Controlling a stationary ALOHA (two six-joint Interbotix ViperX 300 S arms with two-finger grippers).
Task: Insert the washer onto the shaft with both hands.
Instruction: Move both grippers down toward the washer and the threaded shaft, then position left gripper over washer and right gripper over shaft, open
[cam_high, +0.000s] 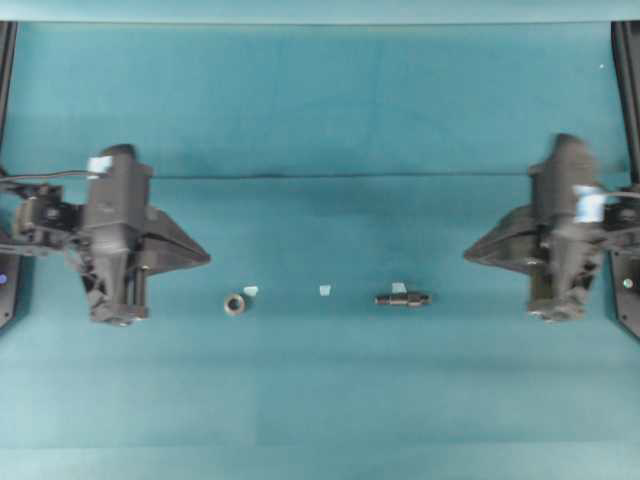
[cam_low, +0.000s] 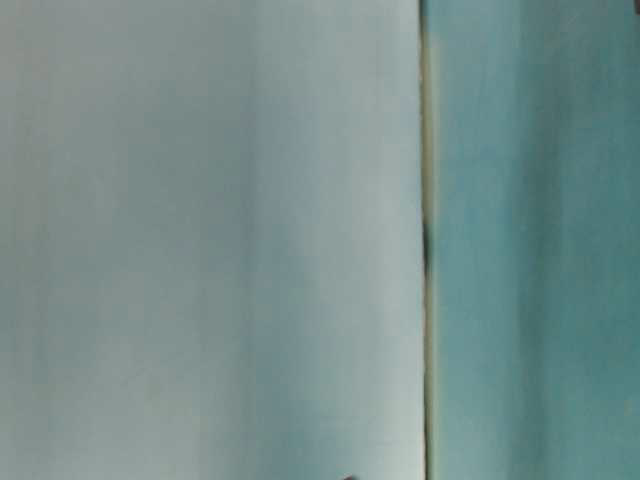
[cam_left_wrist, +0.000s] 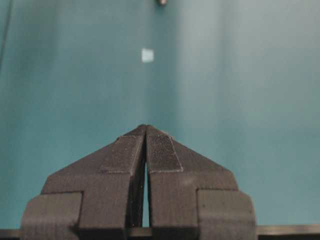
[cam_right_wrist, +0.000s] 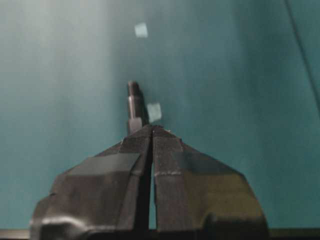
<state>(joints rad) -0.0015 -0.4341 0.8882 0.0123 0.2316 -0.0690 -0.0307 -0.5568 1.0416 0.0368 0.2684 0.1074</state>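
Teal cloth (cam_high: 320, 100) covers your whole table, with a faint seam running across the upper middle of the overhead view. At the left edge you have the left gripper (cam_high: 205, 258), its fingers pressed together to a point aimed toward the centre, holding nothing (your left wrist view shows the two pads (cam_left_wrist: 125, 155) meeting with only a sliver of gap lower down). Just right of it and slightly lower lies the washer (cam_high: 236, 304), flat on the cloth with its dark hole up, and a pale tape scrap (cam_high: 251, 291) sits just beside it. Another scrap (cam_high: 325, 290) lies near the middle. Further right you find the shaft (cam_high: 403, 298), lying on its side lengthwise across the frame, a third scrap (cam_high: 399, 287) touching its upper edge. At the right edge the right gripper (cam_high: 468, 255) points back toward the centre, jaws together and empty; from its wrist camera the shaft (cam_right_wrist: 134, 111) lies just beyond the tips. Your table-level view is a blur of pale and teal.
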